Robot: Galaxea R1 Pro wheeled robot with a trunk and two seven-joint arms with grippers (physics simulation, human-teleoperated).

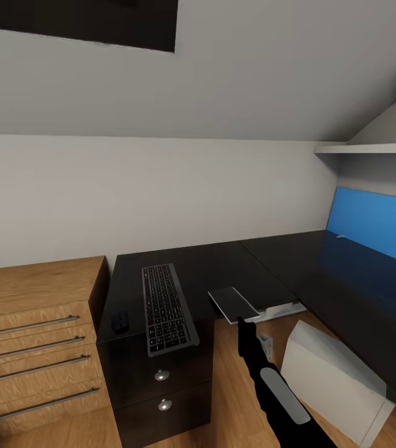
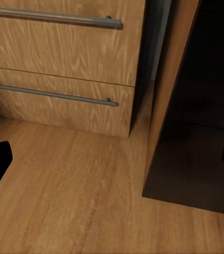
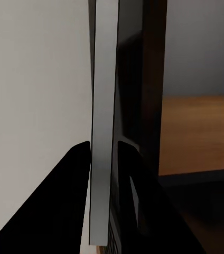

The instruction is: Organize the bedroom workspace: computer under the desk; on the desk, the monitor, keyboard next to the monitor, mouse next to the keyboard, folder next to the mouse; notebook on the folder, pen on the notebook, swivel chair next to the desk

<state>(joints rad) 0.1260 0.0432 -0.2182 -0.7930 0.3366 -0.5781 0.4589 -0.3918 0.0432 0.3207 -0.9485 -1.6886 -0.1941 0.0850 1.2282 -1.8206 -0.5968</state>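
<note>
Head view, entries from largest to smallest, all placed against the desk (image 1: 223, 264). We are logging the desk itself as the landmark, its black top running under the blue back panel (image 1: 378, 224). We are counting the computer (image 1: 335, 386) as sitting on the floor at the desk's inner corner, partly beneath the top; likely done. We are finding the keyboard (image 1: 167, 308) lying on the desk's near-left end, overhanging the front edge, and the mouse (image 1: 120, 322) just beside it. We are holding the notebook (image 1: 233, 303) at the desk's front edge, the right gripper (image 3: 104, 153) pinching it edge-on between both fingers. We are seeing the left gripper (image 2: 112, 159) spread wide and empty, low beside the wooden drawer chest (image 1: 33, 336). Monitor, folder, pen and swivel chair we are judging outstanding.
</note>
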